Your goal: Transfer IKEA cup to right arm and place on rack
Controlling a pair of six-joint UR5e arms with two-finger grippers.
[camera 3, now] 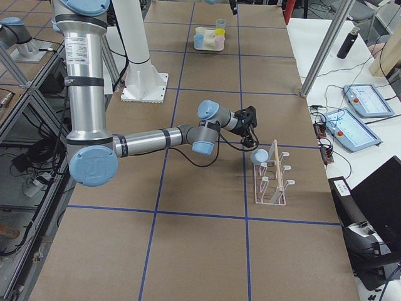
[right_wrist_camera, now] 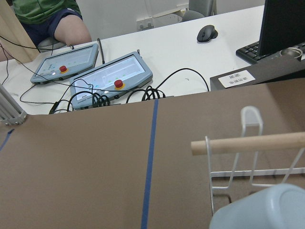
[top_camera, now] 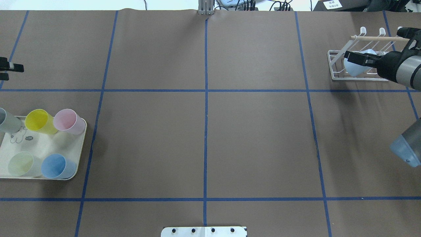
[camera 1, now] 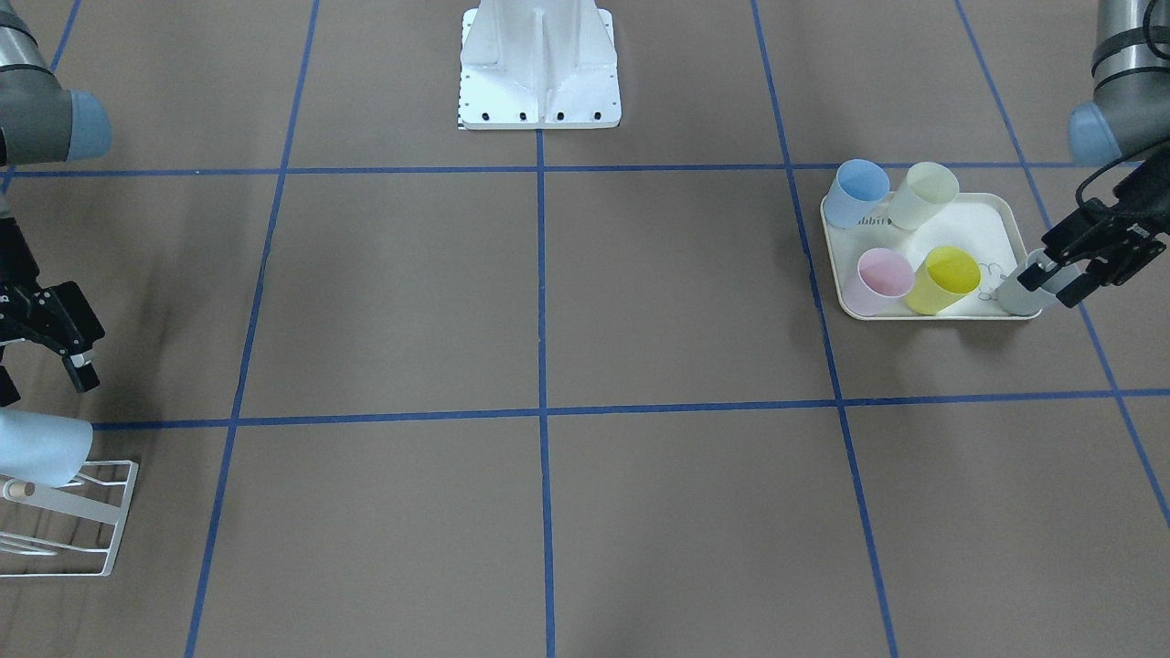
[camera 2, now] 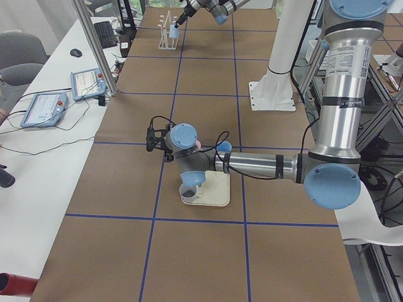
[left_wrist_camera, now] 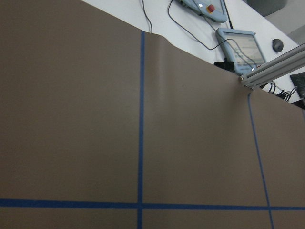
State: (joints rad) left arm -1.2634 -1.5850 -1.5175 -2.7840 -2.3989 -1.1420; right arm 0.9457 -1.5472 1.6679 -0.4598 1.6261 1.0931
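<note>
Right claw [camera 1: 44, 376] is hovering released beside pale blue cup [camera 1: 37, 448] resting on rack [top_camera: 375, 38]; left claw [top_camera: 10, 72] is hanging spread, empty.

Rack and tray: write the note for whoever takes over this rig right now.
Left claw: open, empty, beyond the tray on the operators' side, clear of the cups.
Right claw: open, just above the pale blue cup; whether they touch cannot be told.
Things: pale blue cup sits on the rack. Tray holds five cups: grey, yellow, pink, green, blue.
Done: handover and placing, by the look of it.
Left: back the right claw away; probably grey next, if more are wanted.
</note>
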